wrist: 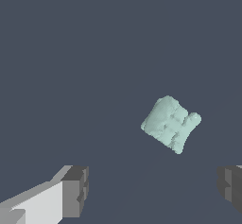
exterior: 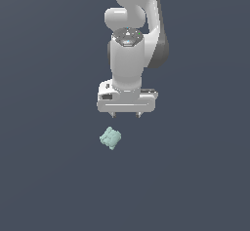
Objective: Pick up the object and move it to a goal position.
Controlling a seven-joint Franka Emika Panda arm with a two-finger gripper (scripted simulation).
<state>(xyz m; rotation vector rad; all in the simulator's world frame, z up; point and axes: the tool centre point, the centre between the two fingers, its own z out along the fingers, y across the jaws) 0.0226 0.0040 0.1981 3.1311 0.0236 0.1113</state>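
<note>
The object point(exterior: 111, 138) is a small pale mint-green lumpy block lying on the dark grey floor. In the exterior view it sits just below my white gripper point(exterior: 126, 114) and slightly toward that view's left. My gripper points straight down, its two short fingertips spread wide with nothing between them. The wrist view shows the object point(wrist: 170, 123) turned at an angle, ahead of the gap between my grey fingertips point(wrist: 75, 190), apart from both. My gripper point(wrist: 153, 187) is open and touches nothing.
The plain dark grey floor point(exterior: 49, 176) stretches on all sides of the block. The white arm point(exterior: 129, 30) rises behind the gripper. No other objects or a goal marker show in either view.
</note>
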